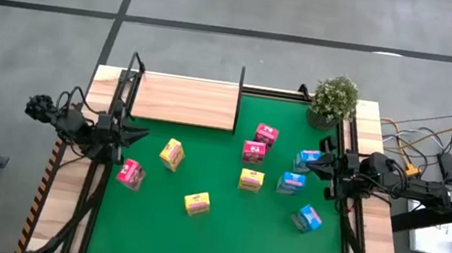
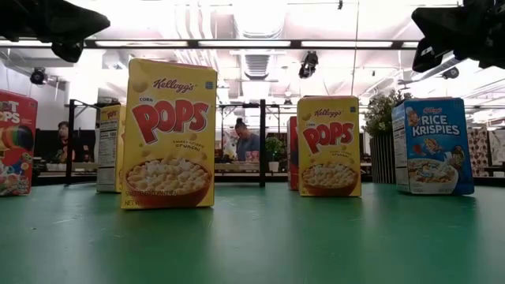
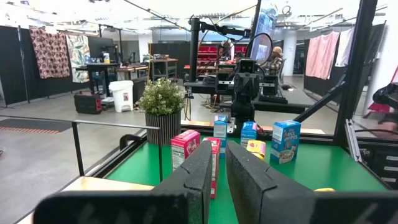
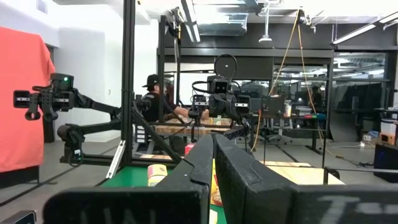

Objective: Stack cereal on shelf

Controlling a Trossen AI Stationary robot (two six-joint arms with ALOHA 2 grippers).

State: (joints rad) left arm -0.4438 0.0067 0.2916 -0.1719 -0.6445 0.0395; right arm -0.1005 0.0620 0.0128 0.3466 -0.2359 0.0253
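Observation:
Nine small cereal boxes stand loose on the green mat [image 1: 219, 241]. The yellow ones [image 1: 171, 154] [image 1: 251, 180] [image 1: 197, 203] are toward the middle. Two pink ones [image 1: 266, 134] [image 1: 253, 152] stand at mid-right and one [image 1: 130, 173] at the left. The blue ones [image 1: 307, 160] [image 1: 291, 182] [image 1: 309, 218] are at the right. The light-wood shelf [image 1: 185, 101] with black posts lies at the far left and bears nothing. My left gripper [image 1: 143, 135] is shut and empty above the mat's left edge. My right gripper [image 1: 308, 159] is shut and empty above the right edge, by the blue boxes.
A potted plant [image 1: 333, 99] stands at the far right corner. Black frame rails run along the table's sides. The mat's near half has free room. People show in the room behind the table in the low view [image 2: 246, 142].

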